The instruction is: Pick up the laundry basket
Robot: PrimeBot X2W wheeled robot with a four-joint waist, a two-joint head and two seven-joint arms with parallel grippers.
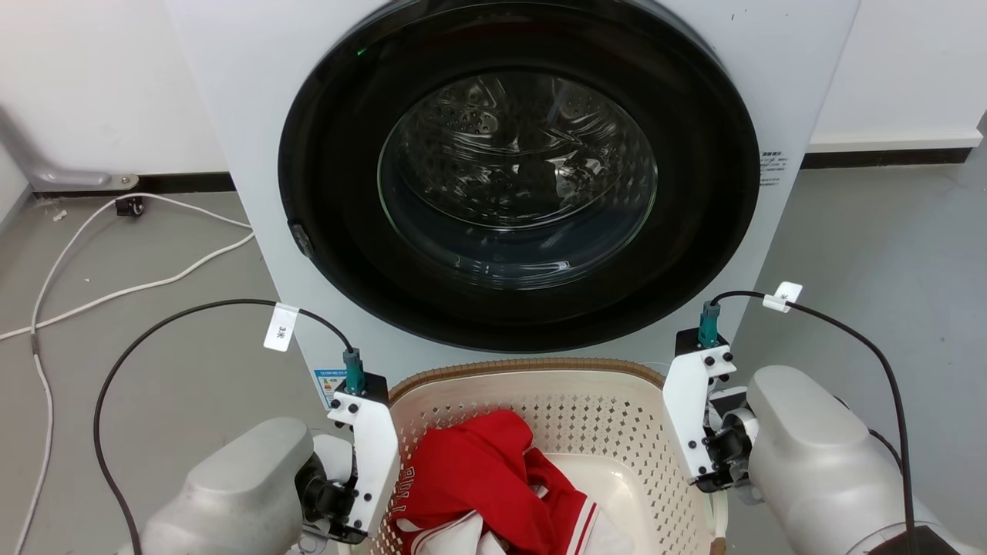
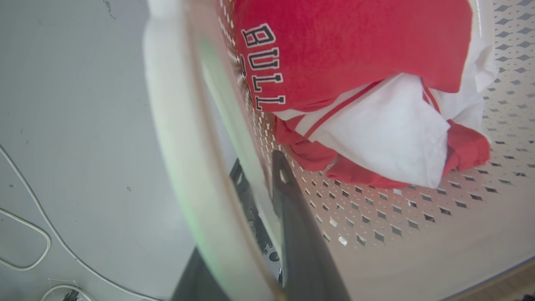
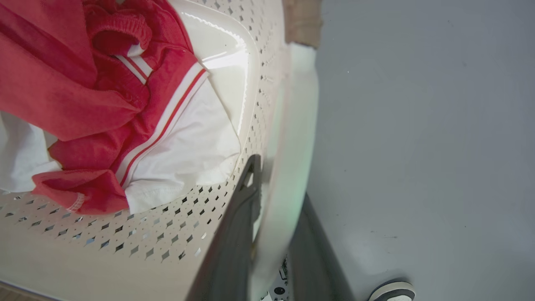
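— Cream plastic, the laundry basket (image 1: 586, 416), at six o'clock below the washing machine (image 1: 224, 116). Grip?
— The left gripper (image 2: 257, 167) and right gripper (image 3: 280, 184) each pinch a white handle (image 2: 175, 125), at nine and three o'clock. An uneven lift could tip it, spilling the red jersey (image 1: 478, 470)
— Hidden?
— Basket's near end is cut off; outer fingers (image 3: 317, 259) mostly behind the handles

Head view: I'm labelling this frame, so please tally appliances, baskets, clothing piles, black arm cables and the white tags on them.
washing machine: 1
laundry basket: 1
clothing pile: 1
black arm cables: 2
white tags: 2
Total: 7
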